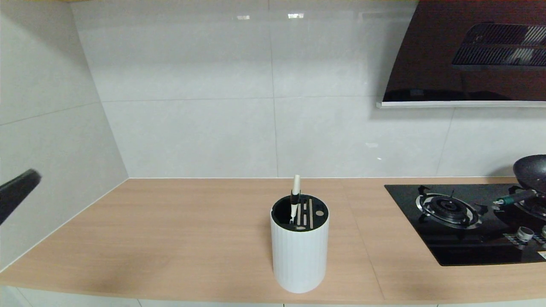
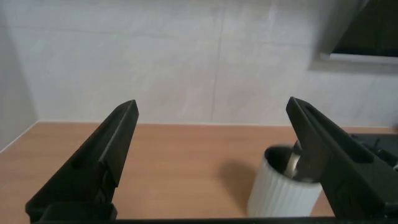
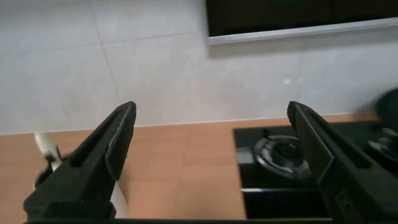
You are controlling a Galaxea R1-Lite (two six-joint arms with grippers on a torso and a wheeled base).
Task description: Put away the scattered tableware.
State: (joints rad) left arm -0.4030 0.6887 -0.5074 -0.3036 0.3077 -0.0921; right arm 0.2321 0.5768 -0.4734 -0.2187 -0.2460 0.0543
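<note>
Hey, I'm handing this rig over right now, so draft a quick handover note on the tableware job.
Left gripper: open, empty, facing the white holder.
Right gripper: open, empty, facing the stove.
The holder stands on the counter, with one cream-handled utensil upright in it.
Done: that utensil is stowed.
Left: locate any remaining tableware and put it in the holder.

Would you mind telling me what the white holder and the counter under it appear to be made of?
Holder: probably matte white plastic, going by its even ribbed wall, though ceramic is possible. Counter: wood or wood-look laminate, with a pale grain pattern and a soft satin sheen.
</note>
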